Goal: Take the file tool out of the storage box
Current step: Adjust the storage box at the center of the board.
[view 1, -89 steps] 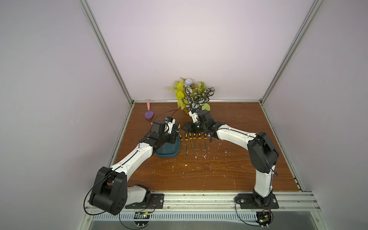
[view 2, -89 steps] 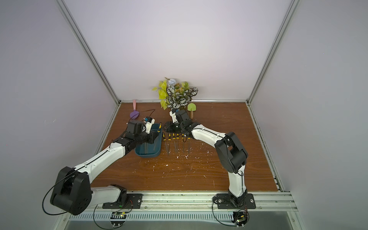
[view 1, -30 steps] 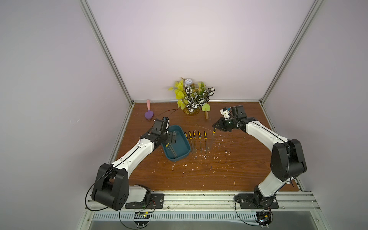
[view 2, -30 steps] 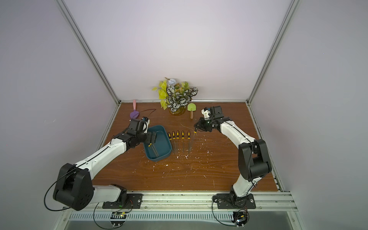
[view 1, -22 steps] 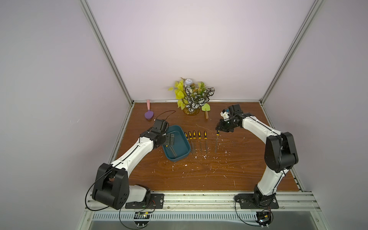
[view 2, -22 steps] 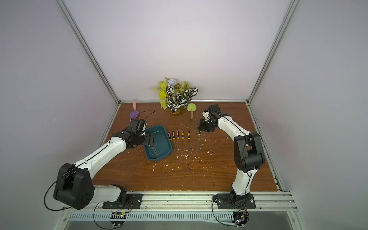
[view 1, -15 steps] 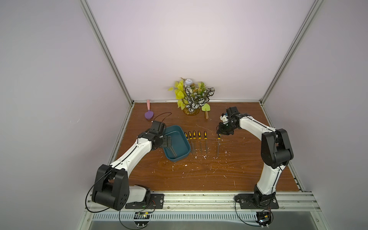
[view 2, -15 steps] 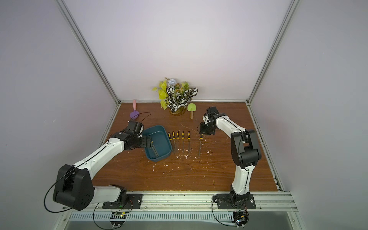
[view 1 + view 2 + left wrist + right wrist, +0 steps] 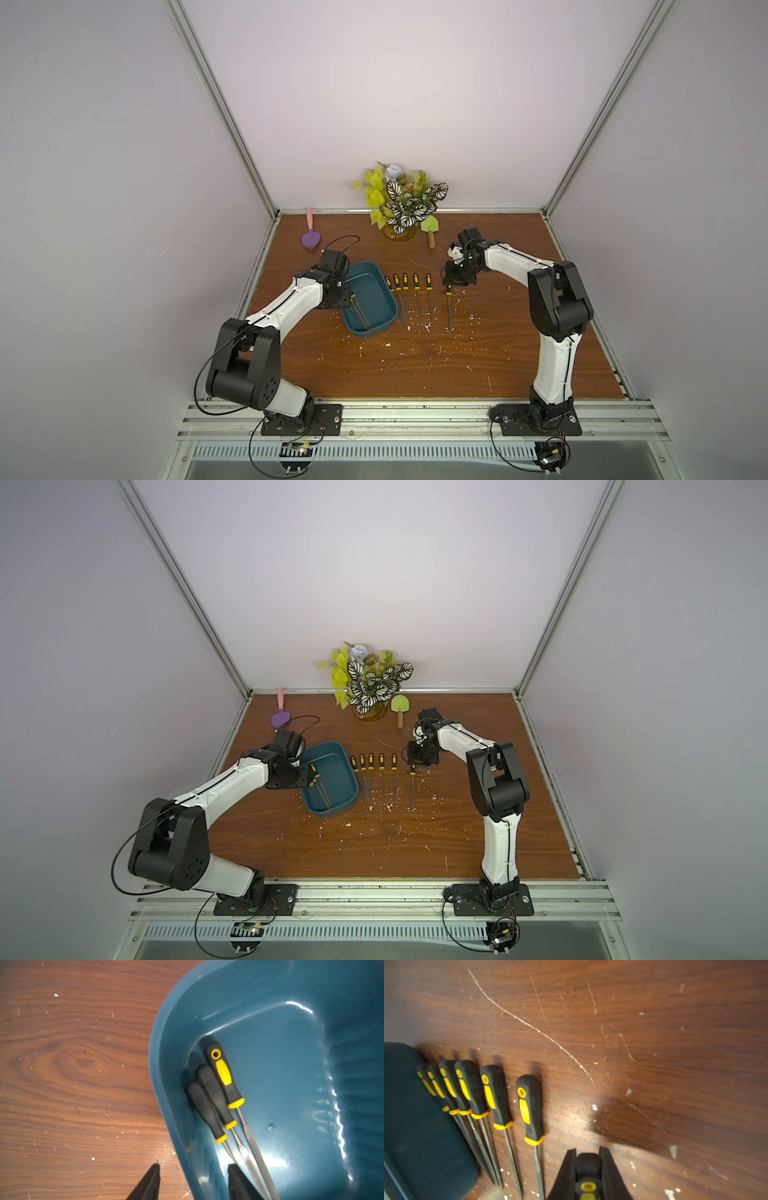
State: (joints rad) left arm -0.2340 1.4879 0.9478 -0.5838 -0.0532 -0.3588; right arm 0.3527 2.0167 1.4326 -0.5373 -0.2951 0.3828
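Nearby, files [image 9: 406, 286], right jaws gripping file tool [image 9: 449, 308], left jaws half-open astride storage box [image 9: 374, 297]

10 files [image 9: 529, 1109]; 1 stor. box [image 9: 369, 332]; 1 plant [image 9: 401, 203]; 2 spatulas [image 9: 311, 239].

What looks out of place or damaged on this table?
The storage box sits askew, turned at an angle to the straight row of files beside it. The wooden table is scratched and dotted with white flecks.
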